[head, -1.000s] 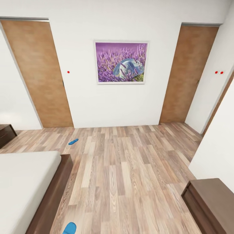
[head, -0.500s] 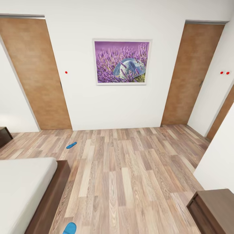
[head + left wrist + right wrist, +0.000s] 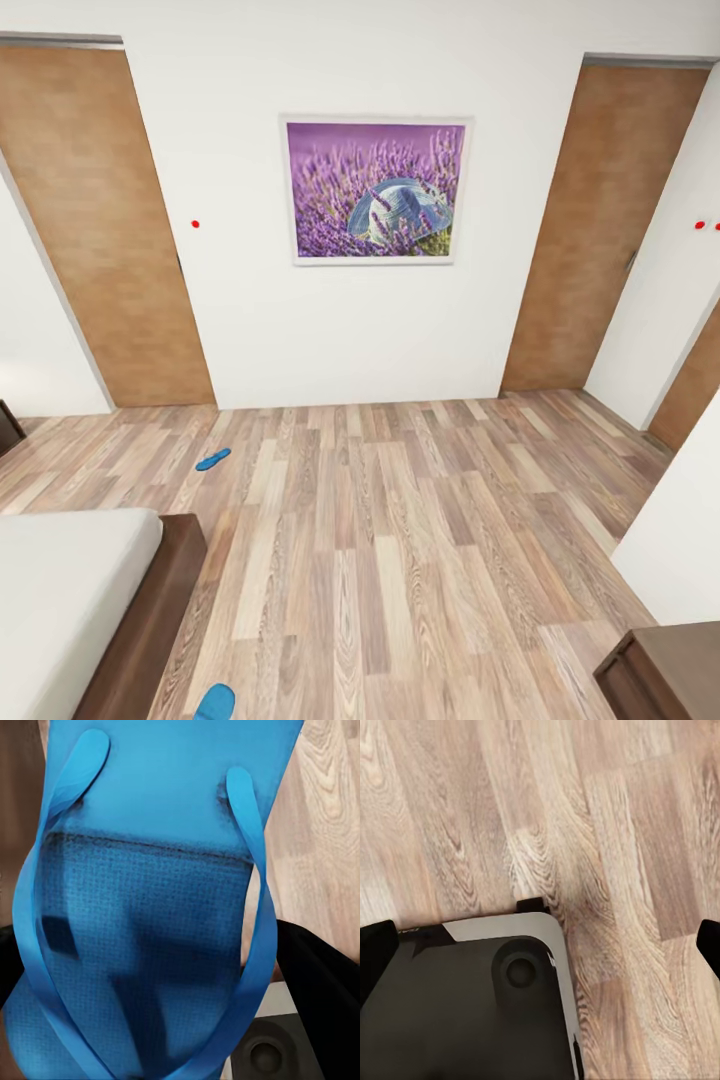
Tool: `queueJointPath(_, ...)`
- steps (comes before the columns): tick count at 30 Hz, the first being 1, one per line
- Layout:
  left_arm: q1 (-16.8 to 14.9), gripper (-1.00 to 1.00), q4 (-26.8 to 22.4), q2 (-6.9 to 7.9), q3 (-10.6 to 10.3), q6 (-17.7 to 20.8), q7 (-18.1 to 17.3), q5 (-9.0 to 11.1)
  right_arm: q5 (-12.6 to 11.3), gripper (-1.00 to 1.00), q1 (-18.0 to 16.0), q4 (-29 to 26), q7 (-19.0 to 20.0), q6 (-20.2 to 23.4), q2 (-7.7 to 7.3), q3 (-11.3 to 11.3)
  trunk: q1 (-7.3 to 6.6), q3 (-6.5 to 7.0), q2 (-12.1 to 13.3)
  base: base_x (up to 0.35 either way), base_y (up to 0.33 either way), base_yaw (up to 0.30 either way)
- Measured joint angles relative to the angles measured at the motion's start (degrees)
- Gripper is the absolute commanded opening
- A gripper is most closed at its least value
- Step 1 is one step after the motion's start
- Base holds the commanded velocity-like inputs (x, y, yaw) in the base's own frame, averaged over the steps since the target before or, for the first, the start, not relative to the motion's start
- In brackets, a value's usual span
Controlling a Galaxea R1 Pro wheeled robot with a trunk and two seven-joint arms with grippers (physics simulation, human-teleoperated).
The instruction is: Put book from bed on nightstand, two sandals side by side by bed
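One bright blue sandal [image 3: 150, 870] hangs close in front of the left wrist camera, with my left gripper [image 3: 150, 967] shut on it and a black finger [image 3: 319, 979] beside it. Its blue tip [image 3: 215, 702] pokes up at the head view's lower edge. The other sandal [image 3: 212, 459] lies on the plank floor past the bed's foot corner. The bed [image 3: 60, 590], a grey mattress on a dark frame, fills the lower left. A sliver of dark nightstand [image 3: 6, 426] shows at the left edge. My right gripper [image 3: 540, 945] hangs open over the floor. The book is out of view.
Two brown doors [image 3: 100, 230] [image 3: 600, 230] flank a lavender picture [image 3: 375, 190] on the white far wall. A dark wooden furniture corner [image 3: 665, 670] sits at the lower right beside a white wall. The robot's grey base [image 3: 472, 997] shows under the right gripper.
The whole head view has shifted: the bed, nightstand and right furniture slide toward the edges and the wall looms larger. The held sandal's tip keeps its place in the picture.
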Motion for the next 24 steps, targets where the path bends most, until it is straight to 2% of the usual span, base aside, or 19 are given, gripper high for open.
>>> queueJointPath(24, 0.0, -1.0, 0.0, 0.0, 0.0, 0.0, 0.0, 0.0, 0.0, 1.0, 0.0, 0.0, 0.0, 0.0, 0.03, 0.0, 0.0, 0.0, 0.0, 0.319, 0.0, 0.0)
